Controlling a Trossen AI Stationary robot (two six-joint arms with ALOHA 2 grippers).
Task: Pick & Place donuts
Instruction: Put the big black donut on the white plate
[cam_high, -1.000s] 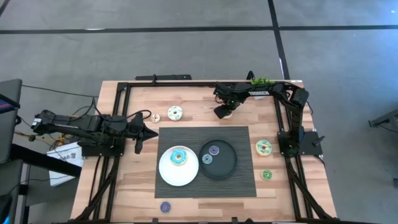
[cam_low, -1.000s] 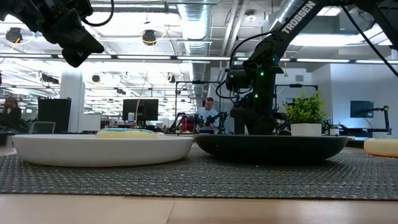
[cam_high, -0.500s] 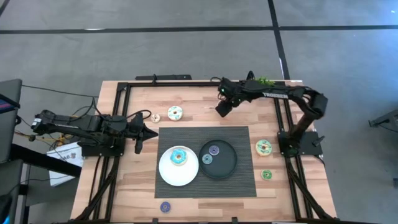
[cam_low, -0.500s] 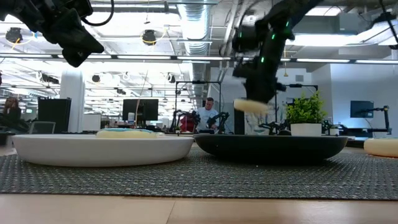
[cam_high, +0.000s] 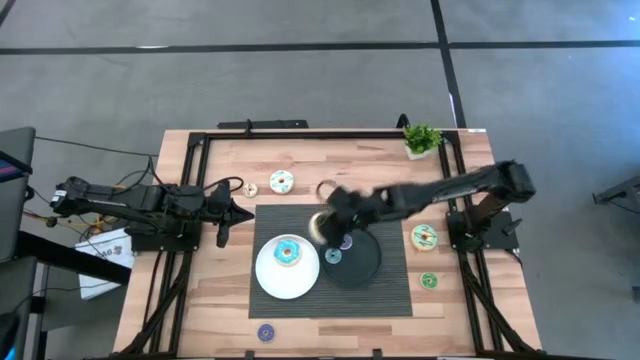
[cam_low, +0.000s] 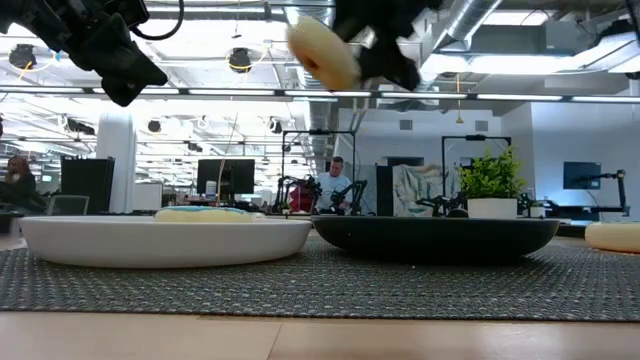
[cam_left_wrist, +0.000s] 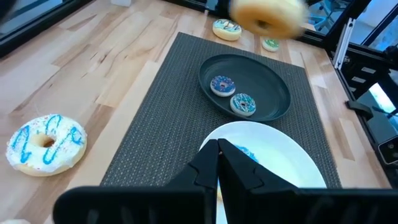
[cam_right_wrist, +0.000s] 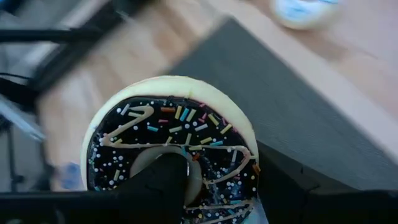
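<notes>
The right gripper (cam_high: 322, 222) is clamped on the chocolate donut (cam_right_wrist: 171, 149), one finger through its hole, and carries it high above the mat (cam_high: 390, 295), over the gap between the white plate (cam_high: 268, 280) and the black plate (cam_high: 366, 266). In the low view the ring hangs tilted, well clear of both rims.

To finish this step well, the arm should likely slow, settle over a bare part of whichever plate is meant, level the donut and lower it close to the surface before releasing. Dropped from this height, a tilted ring could roll or knock its neighbours. On the white plate, the free room lies beside the blue donut (cam_high: 288, 252); on the black plate, beside the small ones.

The left gripper (cam_high: 223, 210) waits near the mat's left edge, its fingers pressed together on nothing.

Counted in the high view:
- Four large donuts: chocolate in the gripper, blue on the white plate, white (cam_high: 281, 182) and pale green (cam_high: 424, 237) on the worktop (cam_high: 330, 165).
- Five small donuts: purple (cam_left_wrist: 222, 85) and blue (cam_left_wrist: 242, 104) in the black plate, green (cam_high: 429, 281) and two others on the worktop.
- Two plates, one mat, one plant (cam_high: 421, 138).
</notes>
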